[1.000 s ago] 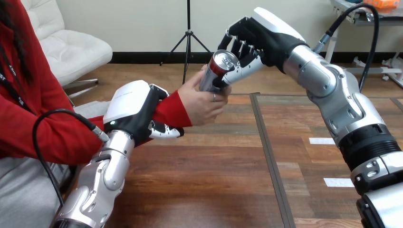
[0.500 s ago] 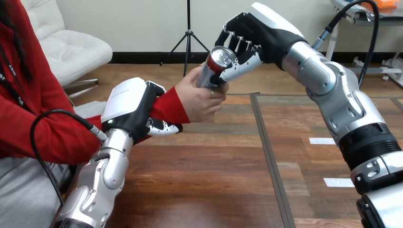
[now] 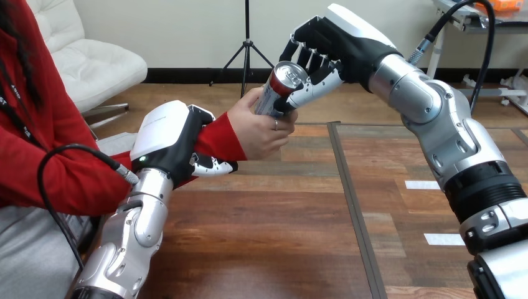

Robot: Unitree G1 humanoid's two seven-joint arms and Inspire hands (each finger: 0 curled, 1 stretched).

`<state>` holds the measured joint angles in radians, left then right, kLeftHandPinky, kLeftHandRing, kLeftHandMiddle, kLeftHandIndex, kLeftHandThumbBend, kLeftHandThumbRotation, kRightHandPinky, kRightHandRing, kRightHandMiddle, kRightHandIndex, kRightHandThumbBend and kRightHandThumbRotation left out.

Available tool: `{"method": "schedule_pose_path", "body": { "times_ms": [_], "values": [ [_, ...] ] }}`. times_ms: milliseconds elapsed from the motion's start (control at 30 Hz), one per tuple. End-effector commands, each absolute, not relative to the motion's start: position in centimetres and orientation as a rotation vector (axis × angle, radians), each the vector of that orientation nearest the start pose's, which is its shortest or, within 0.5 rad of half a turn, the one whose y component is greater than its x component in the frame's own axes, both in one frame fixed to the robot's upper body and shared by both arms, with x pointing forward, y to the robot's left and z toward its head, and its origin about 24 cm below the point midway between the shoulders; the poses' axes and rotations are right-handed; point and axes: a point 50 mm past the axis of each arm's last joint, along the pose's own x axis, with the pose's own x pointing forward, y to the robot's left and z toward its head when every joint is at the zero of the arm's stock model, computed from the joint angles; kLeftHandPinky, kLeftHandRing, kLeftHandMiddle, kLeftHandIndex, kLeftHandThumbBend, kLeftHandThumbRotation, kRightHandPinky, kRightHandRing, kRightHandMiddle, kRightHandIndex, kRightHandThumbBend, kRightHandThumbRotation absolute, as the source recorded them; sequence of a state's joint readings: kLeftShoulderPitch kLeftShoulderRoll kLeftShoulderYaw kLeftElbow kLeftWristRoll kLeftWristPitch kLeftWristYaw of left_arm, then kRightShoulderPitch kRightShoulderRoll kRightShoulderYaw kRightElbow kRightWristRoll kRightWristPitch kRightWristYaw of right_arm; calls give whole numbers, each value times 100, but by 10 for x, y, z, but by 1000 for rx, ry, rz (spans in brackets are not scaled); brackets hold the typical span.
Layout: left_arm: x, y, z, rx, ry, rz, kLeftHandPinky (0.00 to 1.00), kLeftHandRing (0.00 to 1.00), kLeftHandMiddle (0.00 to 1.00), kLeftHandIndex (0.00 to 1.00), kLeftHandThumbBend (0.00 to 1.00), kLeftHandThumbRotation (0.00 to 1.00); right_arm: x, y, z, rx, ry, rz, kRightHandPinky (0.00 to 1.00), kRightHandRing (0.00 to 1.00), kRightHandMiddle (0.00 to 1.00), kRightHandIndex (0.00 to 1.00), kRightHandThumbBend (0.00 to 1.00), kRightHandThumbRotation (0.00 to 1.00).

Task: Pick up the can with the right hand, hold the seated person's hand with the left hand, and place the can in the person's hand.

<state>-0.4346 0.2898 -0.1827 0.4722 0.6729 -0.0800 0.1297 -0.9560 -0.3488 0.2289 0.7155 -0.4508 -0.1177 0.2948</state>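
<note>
A silver can with a red band near its top (image 3: 278,89) is held tilted above the table's far middle. My right hand (image 3: 327,53) reaches in from the upper right and is shut on the can's upper part, thumb under it and fingers over it. The person's hand (image 3: 258,128) comes from the left in a red sleeve and grips the can's lower part. My left hand (image 3: 171,140) is shut on the person's wrist, with its fingers curled under the red sleeve.
The wooden table (image 3: 274,237) spreads below both arms, with a dark seam (image 3: 352,212) running front to back. Two white tape strips (image 3: 423,185) lie on its right part. The person sits at the left side.
The can, my right hand and the person's hand have drifted a little left and upward together. My left hand moved slightly left with the wrist.
</note>
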Motion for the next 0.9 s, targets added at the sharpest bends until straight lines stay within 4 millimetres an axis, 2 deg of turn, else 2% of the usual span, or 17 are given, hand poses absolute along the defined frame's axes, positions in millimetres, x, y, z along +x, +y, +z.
{"method": "schedule_pose_path", "body": {
  "times_ms": [0, 533, 733, 867],
  "values": [
    [346, 111, 210, 797, -706, 62, 19, 25, 32, 32, 61, 0, 387, -94, 254, -944, -521, 408, 29, 35, 41, 45, 66, 0],
    [342, 114, 208, 798, -715, 69, 21, 26, 32, 31, 61, 0, 387, -99, 241, -920, -501, 415, 32, 38, 43, 47, 67, 0],
    [342, 114, 208, 805, -725, 75, 22, 27, 33, 32, 62, 0, 388, -100, 239, -913, -469, 427, 36, 43, 49, 50, 67, 1],
    [341, 115, 207, 810, -732, 80, 23, 29, 35, 33, 62, 0, 388, -101, 237, -895, -455, 441, 42, 50, 55, 55, 66, 6]
  ]
}}
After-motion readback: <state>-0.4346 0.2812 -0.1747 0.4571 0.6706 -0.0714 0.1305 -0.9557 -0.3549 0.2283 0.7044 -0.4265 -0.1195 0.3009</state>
